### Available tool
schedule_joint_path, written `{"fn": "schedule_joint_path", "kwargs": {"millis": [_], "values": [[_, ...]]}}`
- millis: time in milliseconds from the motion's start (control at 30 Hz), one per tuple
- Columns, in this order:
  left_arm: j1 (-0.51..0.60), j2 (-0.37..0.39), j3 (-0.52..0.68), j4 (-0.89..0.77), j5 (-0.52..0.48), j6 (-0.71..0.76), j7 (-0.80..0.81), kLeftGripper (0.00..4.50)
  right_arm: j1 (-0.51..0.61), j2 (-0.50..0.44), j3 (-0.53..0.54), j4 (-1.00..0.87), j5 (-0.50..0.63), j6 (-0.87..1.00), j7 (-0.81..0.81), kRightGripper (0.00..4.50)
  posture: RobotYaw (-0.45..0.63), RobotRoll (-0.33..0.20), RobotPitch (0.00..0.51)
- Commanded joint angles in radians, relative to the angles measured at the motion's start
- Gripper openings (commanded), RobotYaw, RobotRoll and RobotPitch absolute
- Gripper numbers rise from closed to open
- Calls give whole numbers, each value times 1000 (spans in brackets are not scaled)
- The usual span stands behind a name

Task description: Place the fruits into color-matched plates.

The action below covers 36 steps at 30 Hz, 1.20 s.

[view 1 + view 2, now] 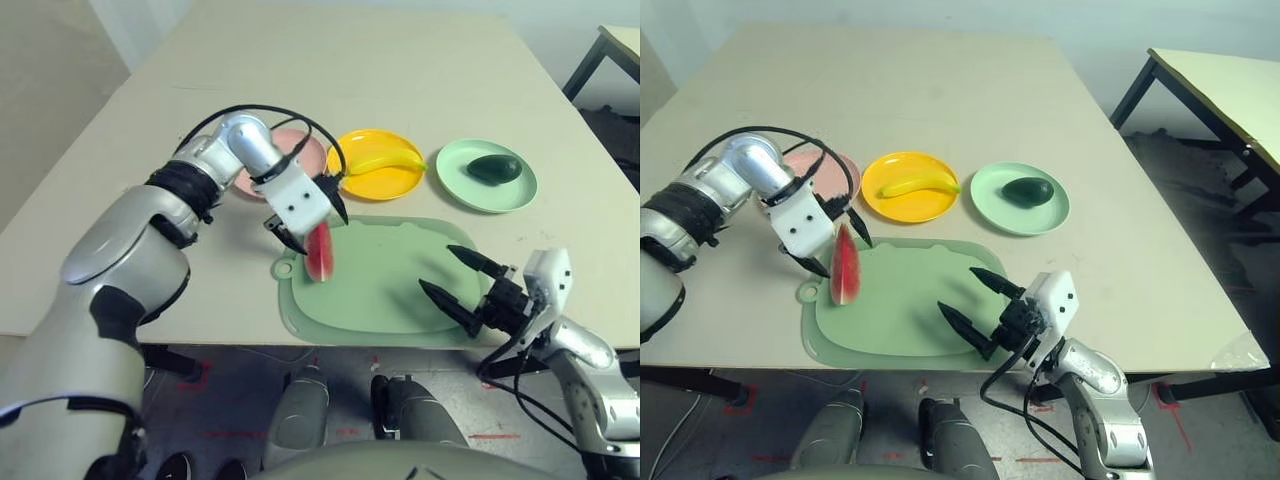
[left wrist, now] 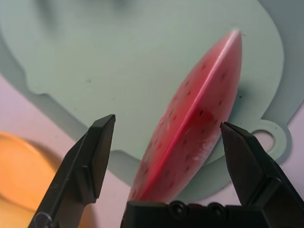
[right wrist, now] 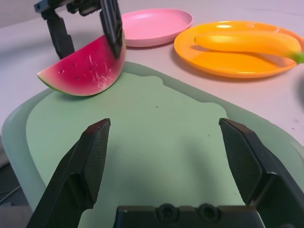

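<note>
left gripper (image 1: 306, 222) spread wide astride watermelon wedge (image 1: 320, 251), left-centre, not clenched | right gripper (image 1: 462, 280) released, lower right over cutting mat (image 1: 390, 290)

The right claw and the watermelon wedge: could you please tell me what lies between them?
Only bare green cutting mat lies between the right claw and the watermelon wedge, clearest in the right wrist view.

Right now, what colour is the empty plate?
Pink; the right wrist view shows it best.
</note>
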State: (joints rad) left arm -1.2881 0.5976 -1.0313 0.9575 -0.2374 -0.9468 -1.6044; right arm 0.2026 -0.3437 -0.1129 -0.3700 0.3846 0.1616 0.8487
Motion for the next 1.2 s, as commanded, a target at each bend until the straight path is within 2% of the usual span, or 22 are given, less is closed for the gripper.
{"fn": "schedule_joint_path", "kwargs": {"millis": [33, 233, 500, 633, 1067, 1100, 1200], "values": [[3, -25, -34, 18, 17, -18, -10, 4500, 26, -3, 11, -26, 14, -12, -26, 4479, 84, 0, 114], [11, -57, -26, 61, 55, 7, -10, 4500, 59, -16, 18, -43, 30, -22, -41, 4479, 77, 0, 113], [-7, -59, -6, 107, 80, 71, -10, 1983, 68, -76, 64, -31, 24, -125, 59, 4500, 87, 0, 114], [-2, -39, -8, 87, 51, 105, -10, 1220, 54, -107, 83, -15, 33, -174, 113, 4500, 101, 0, 115], [-27, 46, 22, 45, -62, 236, -10, 1148, -15, -129, 107, 27, 54, -169, 125, 4500, 140, 0, 114], [-26, 49, 19, 39, -66, 240, -10, 1073, -15, -129, 109, 28, 54, -170, 125, 4500, 140, 0, 114], [-19, 54, 9, 22, -78, 249, -10, 350, -19, -129, 110, 32, 53, -169, 123, 4500, 137, 0, 113]]}}
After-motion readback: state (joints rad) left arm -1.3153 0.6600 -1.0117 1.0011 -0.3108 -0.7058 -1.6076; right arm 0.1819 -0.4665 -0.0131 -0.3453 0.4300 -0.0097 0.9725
